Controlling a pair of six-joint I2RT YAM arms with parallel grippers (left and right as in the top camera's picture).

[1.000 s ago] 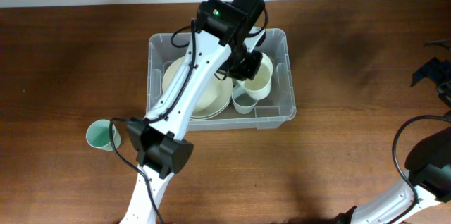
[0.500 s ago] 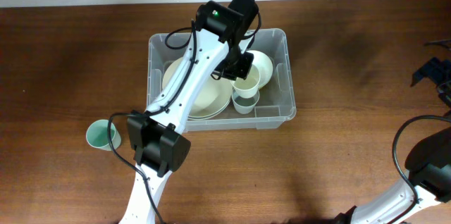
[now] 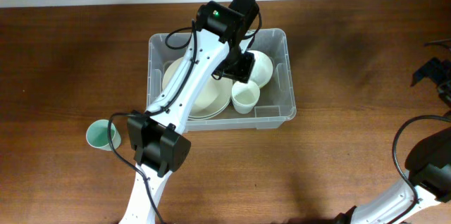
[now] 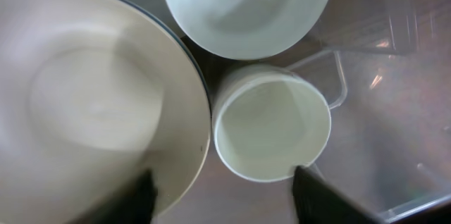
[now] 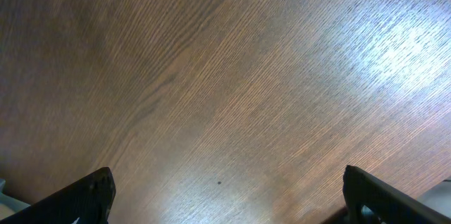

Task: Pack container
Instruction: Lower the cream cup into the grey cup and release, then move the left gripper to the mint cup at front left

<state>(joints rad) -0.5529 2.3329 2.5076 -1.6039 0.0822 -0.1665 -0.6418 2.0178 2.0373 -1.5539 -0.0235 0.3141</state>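
The clear plastic container (image 3: 276, 115) sits mid-table and holds cream plates (image 3: 192, 91), a white bowl (image 3: 261, 63) and a white cup (image 3: 244, 98). My left gripper (image 3: 238, 70) hangs inside the container, just above the cup and bowl. In the left wrist view the jaws (image 4: 225, 199) are open. The cup (image 4: 271, 122) stands upright and free just ahead of them, between the plate (image 4: 91, 97) and the container wall (image 4: 394, 13), with the bowl (image 4: 246, 5) beyond. My right gripper (image 5: 236, 196) is open over bare wood.
A green cup (image 3: 101, 136) stands on the table left of the container, beside the left arm's base. The right arm (image 3: 431, 73) is at the far right edge of the table.
The left gripper lowered the white cup into the container beside the plates and opened, letting it go. The right arm has not moved.
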